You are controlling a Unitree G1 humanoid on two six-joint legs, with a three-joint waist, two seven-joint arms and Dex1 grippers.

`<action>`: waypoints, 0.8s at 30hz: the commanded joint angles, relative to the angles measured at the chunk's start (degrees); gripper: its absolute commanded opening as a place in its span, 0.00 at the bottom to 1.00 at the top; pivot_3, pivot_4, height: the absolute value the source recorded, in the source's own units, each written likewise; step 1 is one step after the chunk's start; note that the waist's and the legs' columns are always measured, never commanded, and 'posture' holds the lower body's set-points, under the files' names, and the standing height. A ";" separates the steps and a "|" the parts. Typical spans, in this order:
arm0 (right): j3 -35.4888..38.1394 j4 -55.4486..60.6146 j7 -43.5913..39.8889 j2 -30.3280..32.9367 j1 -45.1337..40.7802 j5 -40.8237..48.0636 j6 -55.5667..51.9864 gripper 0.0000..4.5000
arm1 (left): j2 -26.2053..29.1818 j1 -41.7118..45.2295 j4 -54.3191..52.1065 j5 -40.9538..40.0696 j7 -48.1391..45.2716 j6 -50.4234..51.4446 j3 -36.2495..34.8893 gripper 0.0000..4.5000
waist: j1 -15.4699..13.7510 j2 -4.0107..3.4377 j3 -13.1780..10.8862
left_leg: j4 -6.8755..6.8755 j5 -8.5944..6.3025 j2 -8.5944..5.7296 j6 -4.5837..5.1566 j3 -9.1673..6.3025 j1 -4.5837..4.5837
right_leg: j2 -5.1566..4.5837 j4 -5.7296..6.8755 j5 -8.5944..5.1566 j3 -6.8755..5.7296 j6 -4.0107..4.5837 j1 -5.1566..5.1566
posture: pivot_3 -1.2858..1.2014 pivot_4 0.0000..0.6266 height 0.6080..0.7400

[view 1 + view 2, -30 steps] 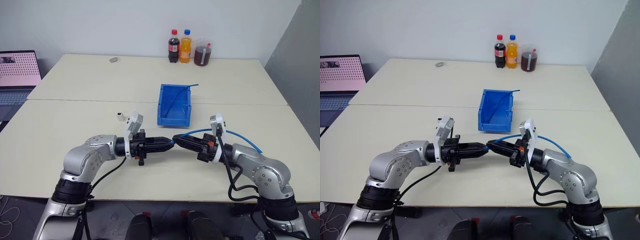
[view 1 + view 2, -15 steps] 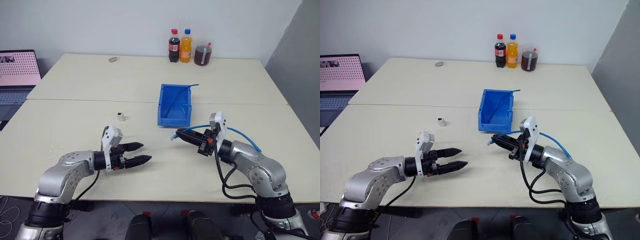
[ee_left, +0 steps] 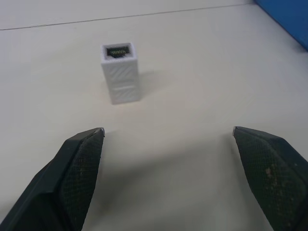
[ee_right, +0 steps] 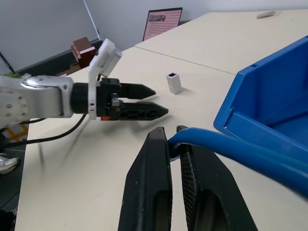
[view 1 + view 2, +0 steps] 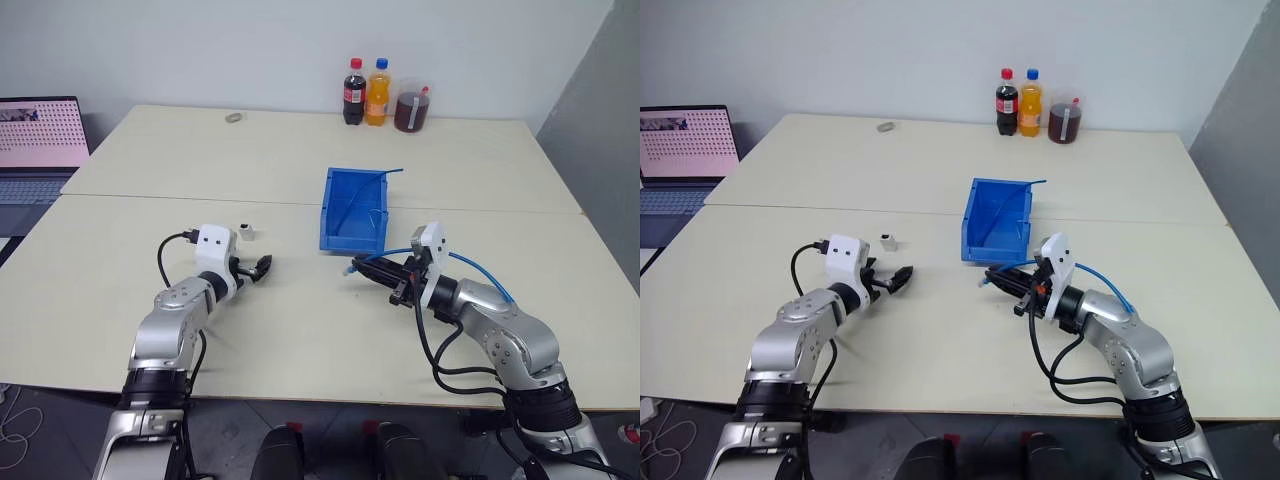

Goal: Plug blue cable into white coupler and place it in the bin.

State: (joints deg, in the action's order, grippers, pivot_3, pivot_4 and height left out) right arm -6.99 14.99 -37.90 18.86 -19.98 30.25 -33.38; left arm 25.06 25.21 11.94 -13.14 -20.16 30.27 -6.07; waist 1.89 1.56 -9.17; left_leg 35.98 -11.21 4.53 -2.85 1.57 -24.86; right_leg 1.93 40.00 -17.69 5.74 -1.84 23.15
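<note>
I can read no brand names from here. At the far edge of the table (image 5: 300,160) stand a bottle with a red label and dark drink (image 5: 354,92), a bottle of orange drink with a blue cap (image 5: 377,92), and a clear tub of dark liquid (image 5: 410,105); their labels are too small for me to make out. A laptop (image 5: 38,135) off to my left shows a pink screen with a dotted pattern, no legible text. A small grey object (image 5: 234,117) lies near the table's far edge.

The surface is two pale cream tabletops pushed together, with a seam running across between them, set against a plain white wall with a grey panel on the right.

My left gripper (image 3: 168,132) is spread wide, holding nothing, low over the table and pointing at the white coupler (image 3: 120,72), which stands upright just beyond the fingertips with its dark socket facing up. My right gripper (image 4: 171,134) is pressed together, pinching the blue cable (image 4: 231,147) near its plug end; the cable loops back over my right forearm. The bin (image 5: 353,208) sits on the table just beyond the right gripper, with a thin blue wire (image 5: 392,170) poking over its far rim.
</note>
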 commanded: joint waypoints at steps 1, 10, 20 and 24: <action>0.24 1.88 -0.19 -0.28 -0.77 -0.15 1.01 0.00 | -0.23 3.92 4.90 1.61 0.07 -2.46 0.10 1.00 | -0.03 0.00 0.00 | 0.00 0.00 0.00 0.00 0.00 0.00 | 0.00 0.00 0.00 0.00 0.01 0.00 | 0.52 0.24 1.00; -0.38 2.76 0.45 -0.19 -0.60 -0.86 0.95 0.00 | -1.23 14.84 21.85 4.00 -1.57 -8.94 0.97 1.00 | -0.08 0.00 0.00 | 0.00 0.00 -0.02 0.00 -0.01 -0.02 | 0.00 0.00 0.01 -0.04 0.00 0.00 | 0.52 0.24 1.00; -0.79 3.31 0.46 -0.21 -0.24 -1.75 0.84 0.00 | -1.83 19.80 30.79 4.81 -2.46 -12.55 0.45 0.92 | -0.10 0.01 0.00 | 0.00 0.00 -0.03 -0.01 0.00 -0.04 | 0.00 0.00 0.01 -0.04 0.00 0.00 | 0.52 0.24 1.00; -0.86 3.51 0.50 -0.17 -0.07 -1.82 0.75 0.00 | -1.79 19.96 31.33 4.85 -2.62 -12.51 0.52 0.75 | -0.13 0.01 0.00 | 0.00 0.01 -0.03 -0.01 0.00 -0.04 | 0.00 0.01 0.01 -0.04 0.00 0.00 | 0.52 0.24 1.00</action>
State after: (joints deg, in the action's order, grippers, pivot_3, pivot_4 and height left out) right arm -8.09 15.58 -37.30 18.81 -19.82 28.23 -33.34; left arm 23.26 43.96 43.27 -8.61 -22.31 18.29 -5.07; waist 1.76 1.56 -9.17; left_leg 35.98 -11.21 4.50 -2.86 1.57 -24.89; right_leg 1.93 40.01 -17.67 5.70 -1.84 23.14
